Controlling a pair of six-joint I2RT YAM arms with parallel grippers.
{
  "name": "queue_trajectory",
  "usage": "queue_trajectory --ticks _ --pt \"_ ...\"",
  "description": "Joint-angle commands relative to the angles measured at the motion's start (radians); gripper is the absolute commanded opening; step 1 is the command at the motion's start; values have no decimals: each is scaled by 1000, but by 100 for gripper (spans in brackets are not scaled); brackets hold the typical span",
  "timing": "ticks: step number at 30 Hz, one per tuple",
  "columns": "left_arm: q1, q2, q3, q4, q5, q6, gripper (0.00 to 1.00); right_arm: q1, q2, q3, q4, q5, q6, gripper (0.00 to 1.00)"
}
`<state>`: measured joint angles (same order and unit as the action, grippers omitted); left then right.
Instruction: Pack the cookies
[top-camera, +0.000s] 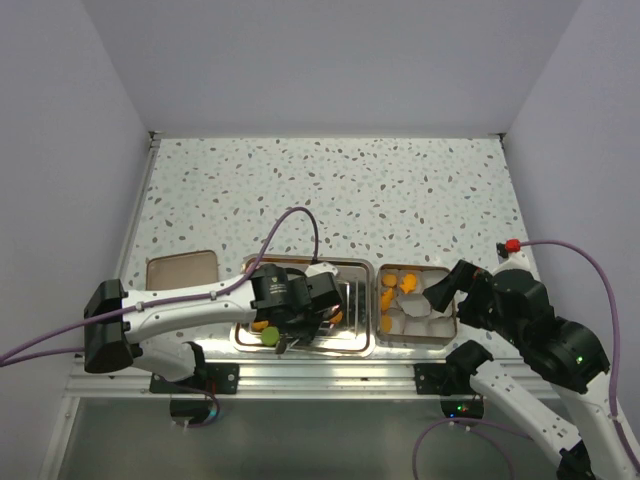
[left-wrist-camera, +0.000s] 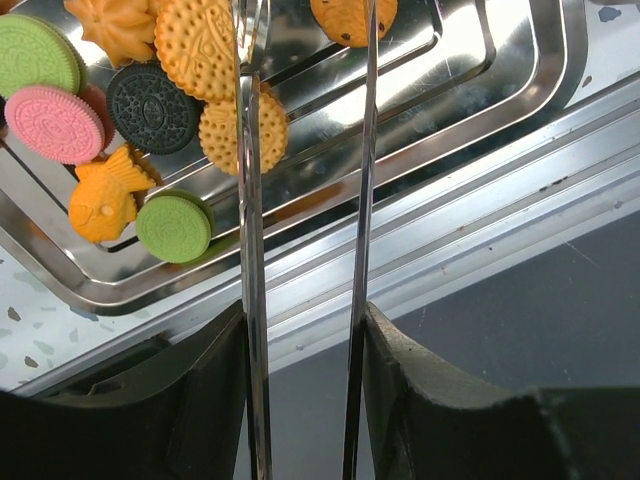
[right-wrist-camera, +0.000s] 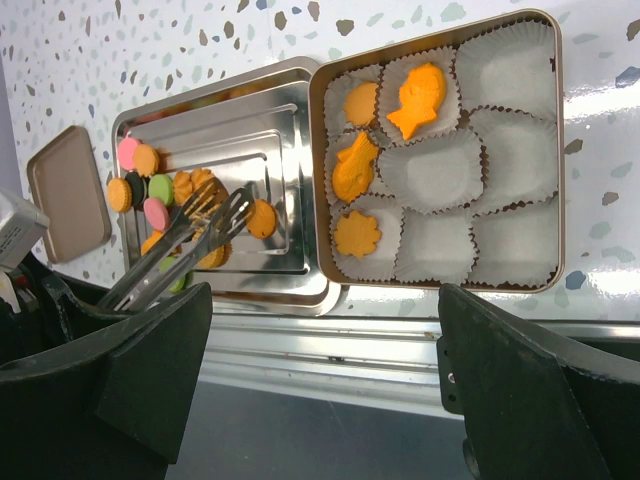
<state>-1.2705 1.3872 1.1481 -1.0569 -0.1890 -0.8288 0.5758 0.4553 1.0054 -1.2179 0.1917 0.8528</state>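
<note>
My left gripper (left-wrist-camera: 305, 340) holds metal tongs (left-wrist-camera: 250, 200), whose two arms stand apart over the silver tray (left-wrist-camera: 480, 110). Loose cookies lie at the tray's left end: green (left-wrist-camera: 175, 228), pink (left-wrist-camera: 55, 125), black (left-wrist-camera: 153, 108), an orange fish (left-wrist-camera: 105, 195) and round orange ones (left-wrist-camera: 195, 45). The tong tips (right-wrist-camera: 235, 205) hover over these cookies, gripping none that I can see. The box (right-wrist-camera: 555, 150) holds white paper cups; several orange cookies (right-wrist-camera: 425, 100) sit in its left cups. My right gripper (right-wrist-camera: 325, 400) is open and empty, near the box's front edge (top-camera: 445, 295).
A brown lid (top-camera: 182, 270) lies flat left of the tray (top-camera: 355, 345). The box (top-camera: 440, 335) touches the tray's right side. An aluminium rail (top-camera: 330, 375) runs along the table's near edge. Walls close in the left, right and back.
</note>
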Motion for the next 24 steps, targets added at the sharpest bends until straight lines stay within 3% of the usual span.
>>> queue_trajectory --ticks 1,12,24 --pt "-15 6 13 31 13 -24 50 -1 -6 -10 0 8 17 99" --pt "-43 16 -8 46 42 -26 57 1 -35 -24 -11 12 40 99" --pt "-73 56 -25 31 23 -16 54 1 -49 -34 -17 11 71 99"
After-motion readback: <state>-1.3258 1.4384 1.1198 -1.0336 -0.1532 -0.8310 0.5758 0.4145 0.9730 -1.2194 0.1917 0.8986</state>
